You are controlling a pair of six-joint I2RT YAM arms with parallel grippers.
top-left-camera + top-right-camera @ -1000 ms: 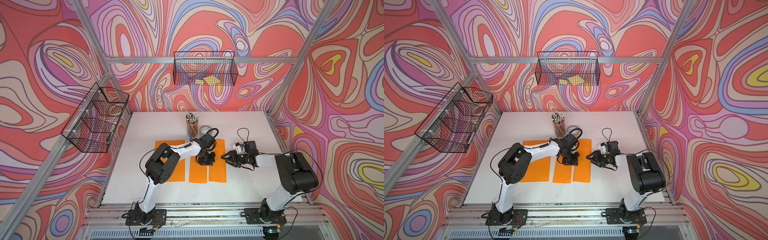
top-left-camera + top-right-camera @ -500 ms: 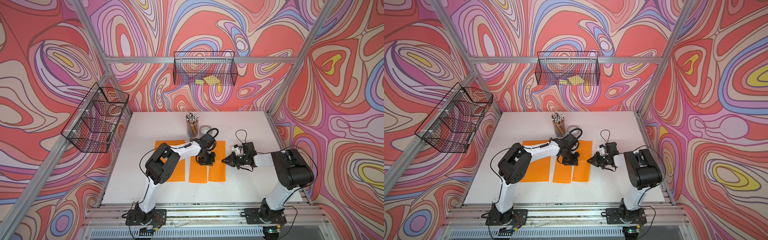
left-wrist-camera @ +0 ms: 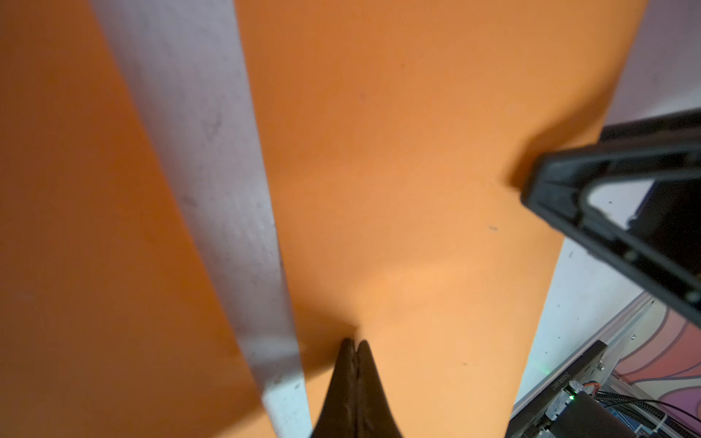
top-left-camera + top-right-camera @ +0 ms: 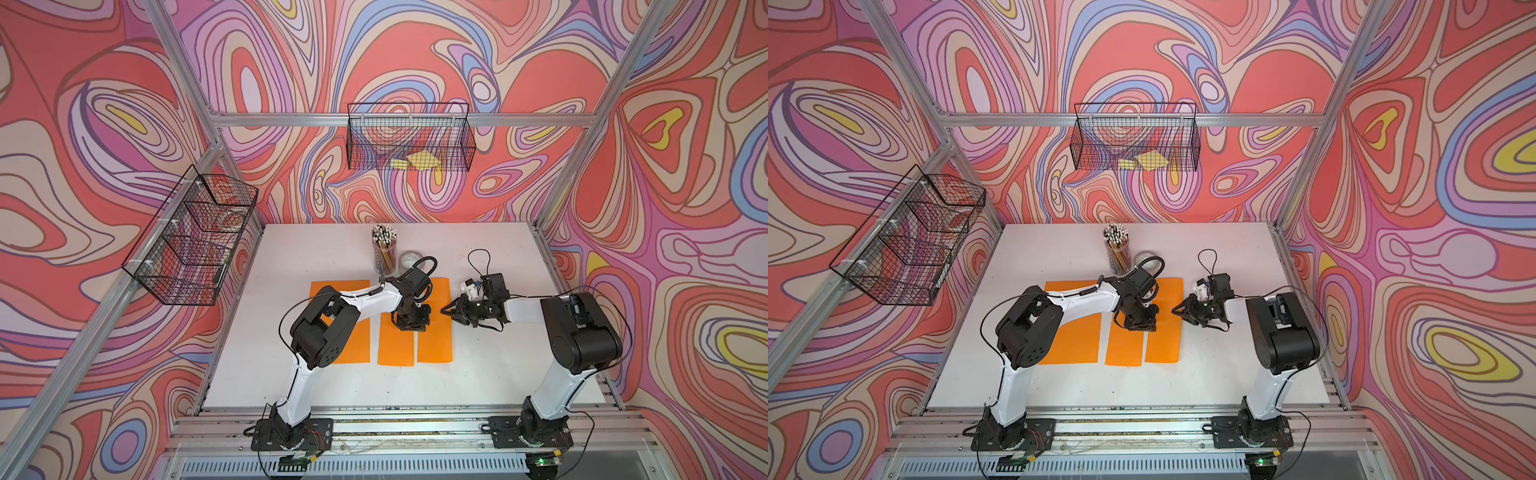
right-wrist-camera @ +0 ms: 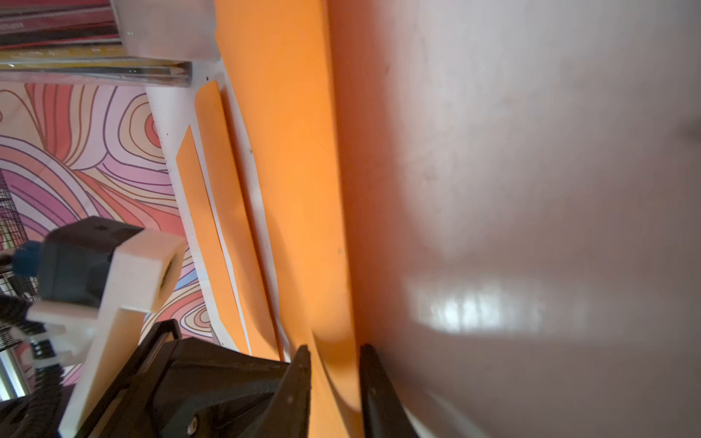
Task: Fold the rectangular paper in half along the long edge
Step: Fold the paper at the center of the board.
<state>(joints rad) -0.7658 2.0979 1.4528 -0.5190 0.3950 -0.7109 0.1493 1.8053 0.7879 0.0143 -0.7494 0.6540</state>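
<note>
1 paper (image 5: 288, 189) edge lies inside parted right pincer (image 5: 333, 352); left pincer (image 3: 354, 343) clenched, contact hidden.

In a top view, just above the centre of the frame, I see a clear cup of pencils (image 4: 384, 253) standing on the white tabletop (image 4: 311, 257), with a grey tape roll (image 4: 409, 261) just beside it. Higher up, a long black wire basket (image 4: 409, 137) holds yellow paper scraps (image 4: 419, 161). A tiered black wire basket (image 4: 191, 241) hangs at left.

Top views: high above my bases, both looking down on the whole worktop (image 4: 478, 374).
Left wrist: close above the orange paper (image 3: 417, 170).
Right wrist: low, skimming the same paper.
</note>
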